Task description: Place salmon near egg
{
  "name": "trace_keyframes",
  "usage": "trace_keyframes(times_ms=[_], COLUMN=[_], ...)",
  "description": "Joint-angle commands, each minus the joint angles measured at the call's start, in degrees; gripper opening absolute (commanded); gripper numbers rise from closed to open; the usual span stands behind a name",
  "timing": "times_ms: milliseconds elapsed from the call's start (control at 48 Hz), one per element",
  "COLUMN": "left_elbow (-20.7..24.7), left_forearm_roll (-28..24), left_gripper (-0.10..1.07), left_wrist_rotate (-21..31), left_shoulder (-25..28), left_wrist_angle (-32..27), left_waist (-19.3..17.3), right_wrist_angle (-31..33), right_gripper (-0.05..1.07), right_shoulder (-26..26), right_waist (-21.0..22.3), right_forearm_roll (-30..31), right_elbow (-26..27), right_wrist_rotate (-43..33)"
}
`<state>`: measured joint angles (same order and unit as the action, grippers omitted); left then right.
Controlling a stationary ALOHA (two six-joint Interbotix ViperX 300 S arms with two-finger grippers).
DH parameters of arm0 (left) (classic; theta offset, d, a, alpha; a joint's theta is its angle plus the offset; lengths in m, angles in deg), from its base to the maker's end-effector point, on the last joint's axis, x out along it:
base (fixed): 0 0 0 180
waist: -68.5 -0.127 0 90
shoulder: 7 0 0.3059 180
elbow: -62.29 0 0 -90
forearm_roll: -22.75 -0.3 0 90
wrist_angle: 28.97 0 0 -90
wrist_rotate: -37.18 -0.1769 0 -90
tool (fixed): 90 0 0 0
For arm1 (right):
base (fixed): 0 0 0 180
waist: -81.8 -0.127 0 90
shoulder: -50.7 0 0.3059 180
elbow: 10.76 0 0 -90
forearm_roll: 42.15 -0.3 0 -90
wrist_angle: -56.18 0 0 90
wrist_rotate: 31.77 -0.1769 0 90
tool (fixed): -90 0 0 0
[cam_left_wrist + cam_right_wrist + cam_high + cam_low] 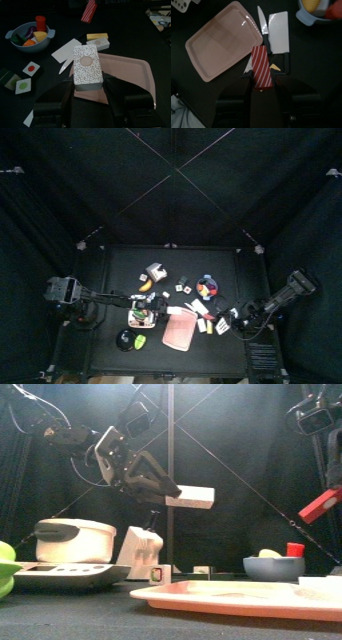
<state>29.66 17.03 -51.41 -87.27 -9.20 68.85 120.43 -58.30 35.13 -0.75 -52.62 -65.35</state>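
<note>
The salmon (260,67) is a red and white striped strip, and my right gripper (260,84) is shut on it, holding it in the air above a cleaver (276,31). It also shows as a red strip (318,504) high on the right in the front view and as a striped strip (89,11) in the left wrist view. My left gripper (89,84) is shut on a white speckled box (87,67) above the pink tray (137,75). I cannot make out the egg in any view.
A blue bowl (17,40) of toy food, a yellow block (97,36) and small picture cards (31,69) lie around the tray. A white cooker (74,541) and a green object (6,569) stand at the front left. A banana (144,285) lies further back.
</note>
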Motion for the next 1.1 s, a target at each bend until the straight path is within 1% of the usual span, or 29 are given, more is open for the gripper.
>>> trace_keyframes(times_ms=[0,146,188,250,312,417,542,646,750,854,1083], left_elbow=[0.70,0.88,0.97,0.97,0.97,0.97,1.05,0.97,0.88,0.97,0.97], left_forearm_roll=[0.18,0.79,0.97,1.14,1.14,1.14,1.14,1.14,1.14,1.14,1.14], left_gripper=[0.43,0.43,0.43,0.43,0.43,0.43,0.43,0.43,0.43,0.43,0.43], left_wrist_rotate=[0.09,0.09,0.09,0.00,0.00,0.00,0.00,0.00,0.00,0.00,0.00], left_shoulder=[-1.58,-1.58,-1.58,-1.58,-1.58,-1.58,-1.58,-1.58,-1.58,-1.58,-1.58], left_wrist_angle=[0.44,0.35,0.35,0.44,0.44,0.44,0.35,0.44,0.35,0.35,0.35], left_waist=[0.18,0.35,0.35,0.35,0.35,0.26,0.35,0.26,0.26,0.35,0.35], right_wrist_angle=[3.52,8.88,10.99,13.10,14.77,15.38,15.38,15.47,15.29,14.50,10.37], right_gripper=[0.53,0.53,0.53,0.53,0.53,0.54,0.54,0.54,0.54,0.54,0.54], right_shoulder=[2.37,9.40,12.30,15.91,19.34,24.43,28.39,30.76,32.61,33.22,34.19], right_waist=[-4.92,-10.28,-11.43,-12.13,-12.13,-11.34,-9.23,-7.29,-6.24,-5.10,-2.72], right_forearm_roll=[0.26,-2.64,-3.87,-5.10,-5.80,-7.03,-8.79,-10.72,-11.78,-11.69,-11.43], right_elbow=[0.26,2.11,3.34,5.01,6.86,10.02,12.57,13.80,14.15,14.06,13.18], right_wrist_rotate=[-8.17,-19.42,-22.76,-25.49,-27.25,-27.42,-27.77,-27.86,-27.86,-27.86,-27.77])
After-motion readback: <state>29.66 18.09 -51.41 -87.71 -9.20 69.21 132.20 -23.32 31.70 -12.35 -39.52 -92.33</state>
